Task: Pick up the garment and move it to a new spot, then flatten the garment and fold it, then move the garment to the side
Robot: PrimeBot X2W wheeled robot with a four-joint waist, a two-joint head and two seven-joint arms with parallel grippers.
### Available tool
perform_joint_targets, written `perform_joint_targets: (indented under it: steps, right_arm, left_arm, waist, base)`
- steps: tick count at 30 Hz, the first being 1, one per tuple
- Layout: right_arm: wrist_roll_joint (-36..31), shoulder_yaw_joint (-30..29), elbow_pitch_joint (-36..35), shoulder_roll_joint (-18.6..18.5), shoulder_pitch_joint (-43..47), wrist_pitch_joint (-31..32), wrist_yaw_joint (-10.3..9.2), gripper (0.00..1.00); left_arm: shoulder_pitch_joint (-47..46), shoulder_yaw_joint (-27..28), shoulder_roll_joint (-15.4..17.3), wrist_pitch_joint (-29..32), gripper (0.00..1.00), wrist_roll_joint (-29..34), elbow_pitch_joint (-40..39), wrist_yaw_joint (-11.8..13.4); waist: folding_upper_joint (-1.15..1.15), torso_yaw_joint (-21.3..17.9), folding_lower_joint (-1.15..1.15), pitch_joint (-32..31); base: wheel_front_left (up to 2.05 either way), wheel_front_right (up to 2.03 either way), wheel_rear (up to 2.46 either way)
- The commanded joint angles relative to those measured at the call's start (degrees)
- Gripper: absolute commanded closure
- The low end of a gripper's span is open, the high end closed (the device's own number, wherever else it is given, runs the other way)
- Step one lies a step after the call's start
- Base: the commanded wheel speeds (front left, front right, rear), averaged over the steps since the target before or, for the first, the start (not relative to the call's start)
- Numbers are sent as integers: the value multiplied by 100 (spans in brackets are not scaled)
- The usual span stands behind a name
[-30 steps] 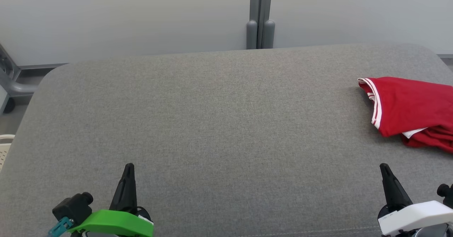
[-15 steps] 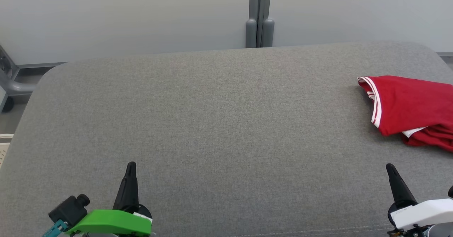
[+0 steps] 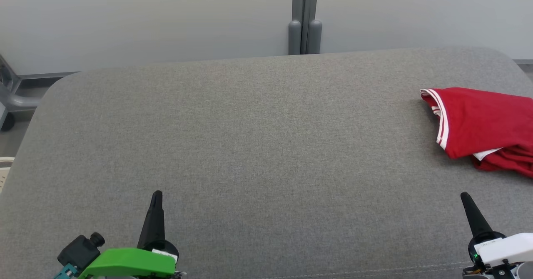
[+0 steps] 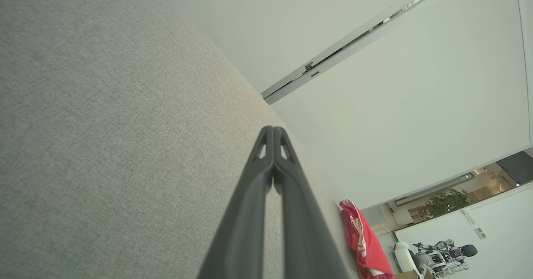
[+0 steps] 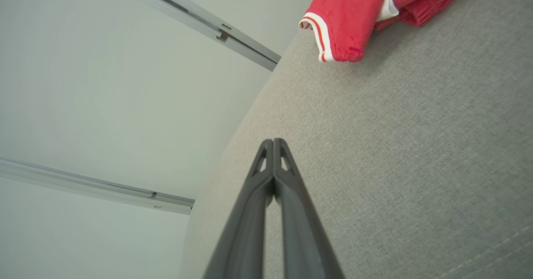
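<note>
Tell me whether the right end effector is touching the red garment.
Apart. In the head view, bare grey cushion lies between the red garment and the shut right end effector.

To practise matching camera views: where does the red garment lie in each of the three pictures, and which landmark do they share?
Head view: red garment at the right edge, cut off by the frame.
Left wrist view: lower right.
Right wrist view: top edge, right of middle.
Shared landmark: the grey fabric surface under it.
</note>
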Motion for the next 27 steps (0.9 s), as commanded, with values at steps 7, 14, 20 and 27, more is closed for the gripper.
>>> perform_joint_targets:
  steps: [7, 14, 20, 27]
  right_arm:
    - [557, -164, 48, -50, -167, 188, 3, 100]
    - [903, -263, 110, -42, -200, 311, 2, 100]
    - [1229, -367, 169, -32, -243, 434, 2, 100]
    - [1584, -479, 232, -18, -274, 564, 2, 100]
  left_arm:
    - [26, 63, -57, 14, 100, -467, -116, -120]
    - [43, 82, -109, 30, 100, -755, -142, -175]
    - [62, 100, -154, 40, 100, -1043, -164, -228]
    - [85, 118, -197, 47, 100, -1365, -190, -287]
  waist:
    - [0, -7, 0, 17]
    - [0, -13, 0, 30]
    - [0, -19, 0, 44]
    - [0, -26, 0, 59]
  base:
    - [0, 0, 0]
    - [0, 0, 0]
    - [0, 0, 0]
    - [0, 0, 0]
